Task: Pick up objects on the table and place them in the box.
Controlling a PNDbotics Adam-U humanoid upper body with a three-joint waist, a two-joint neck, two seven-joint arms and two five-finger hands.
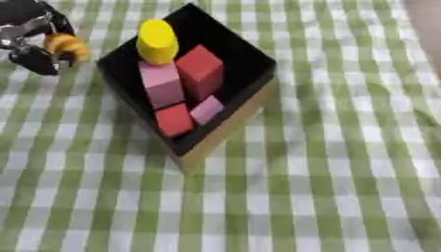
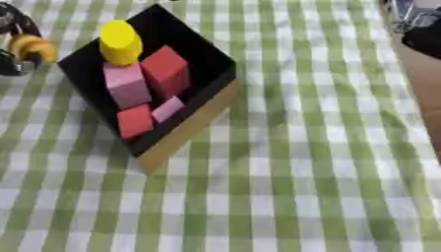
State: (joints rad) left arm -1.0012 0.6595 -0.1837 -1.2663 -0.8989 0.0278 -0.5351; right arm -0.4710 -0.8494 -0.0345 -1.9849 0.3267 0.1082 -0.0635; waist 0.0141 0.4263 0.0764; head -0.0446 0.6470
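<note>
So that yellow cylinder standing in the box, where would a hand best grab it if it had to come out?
Probably round its curved side near the top, coming from above. The yellow cylinder stands upright by the far-left wall of the box, rising above the blocks. A pink block sits close on its near side and the box wall is close behind, so its upper part looks the easiest to reach.

The left hand [image 1: 30,42] at ten o'clock is cut by the top and left edges, and its fingers blur around an orange ringed object [image 1: 67,46] (what it is cannot be told). At two o'clock, the right hand [image 2: 420,27] is mostly cropped away.
</note>
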